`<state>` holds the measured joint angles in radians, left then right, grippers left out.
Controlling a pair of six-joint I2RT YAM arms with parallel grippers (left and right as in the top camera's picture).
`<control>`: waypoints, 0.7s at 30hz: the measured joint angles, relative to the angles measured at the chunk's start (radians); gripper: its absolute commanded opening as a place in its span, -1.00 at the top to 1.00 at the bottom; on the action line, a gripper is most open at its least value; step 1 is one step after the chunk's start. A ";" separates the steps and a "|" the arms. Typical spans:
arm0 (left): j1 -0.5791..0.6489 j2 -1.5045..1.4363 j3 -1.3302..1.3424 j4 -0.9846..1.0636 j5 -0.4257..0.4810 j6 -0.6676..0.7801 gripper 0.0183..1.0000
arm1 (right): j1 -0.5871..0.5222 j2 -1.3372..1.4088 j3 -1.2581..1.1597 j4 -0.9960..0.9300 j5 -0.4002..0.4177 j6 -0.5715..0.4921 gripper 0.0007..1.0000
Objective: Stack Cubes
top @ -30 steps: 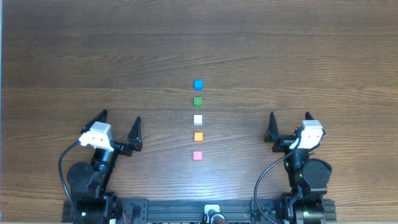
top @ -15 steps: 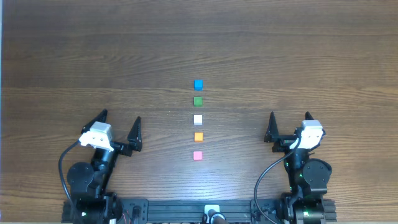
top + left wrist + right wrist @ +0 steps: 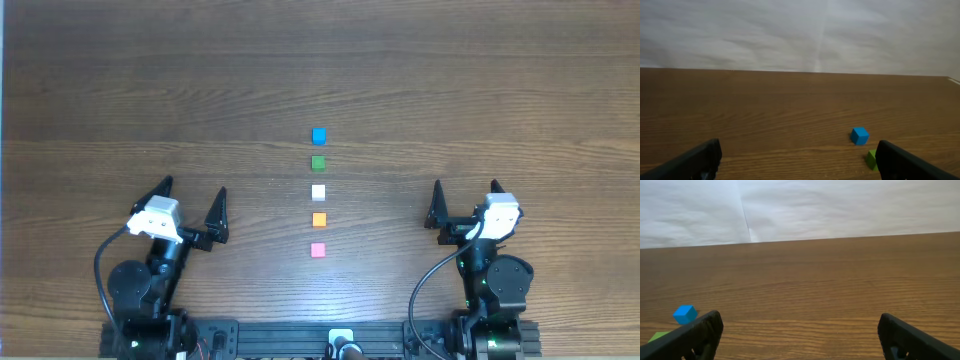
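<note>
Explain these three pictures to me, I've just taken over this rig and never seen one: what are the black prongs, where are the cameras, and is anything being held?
These are two robot arms standing at the near edge of a wooden table. One picture looks straight down from above. The other two come from a camera on each arm's wrist, looking out across the table. The black prongs are each arm's two fingers. The left fingers and the right fingers are spread open and hold nothing. Between the arms lies a straight row of five small cubes, each apart from the next. From the far end they are the blue cube, green cube, white cube, orange cube and pink cube. None is stacked yet.
</note>
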<state>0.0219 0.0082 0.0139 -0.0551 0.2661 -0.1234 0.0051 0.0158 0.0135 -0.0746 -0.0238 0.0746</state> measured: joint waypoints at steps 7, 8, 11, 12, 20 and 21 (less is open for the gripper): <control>0.000 0.000 0.000 0.000 0.000 0.000 -1.00 | 0.000 0.000 0.000 0.000 0.000 0.000 -0.98; 0.000 0.000 0.000 0.000 0.000 0.000 -1.00 | 0.000 0.000 0.000 0.000 0.000 0.000 -0.98; 0.000 0.000 0.000 0.000 0.000 0.000 -1.00 | 0.000 0.000 0.000 0.000 0.000 0.000 -0.99; 0.000 0.000 0.000 0.000 0.000 0.000 -1.00 | 0.000 0.000 0.000 0.000 0.000 0.001 -0.99; 0.000 0.000 0.000 0.000 -0.043 0.000 -1.00 | 0.000 0.000 0.000 0.000 0.000 0.000 -0.98; 0.000 0.000 0.000 0.000 -0.046 0.000 -1.00 | 0.000 0.000 0.000 0.000 0.000 0.000 -0.98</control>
<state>0.0219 0.0082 0.0139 -0.0551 0.2203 -0.1234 0.0051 0.0158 0.0135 -0.0746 -0.0238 0.0746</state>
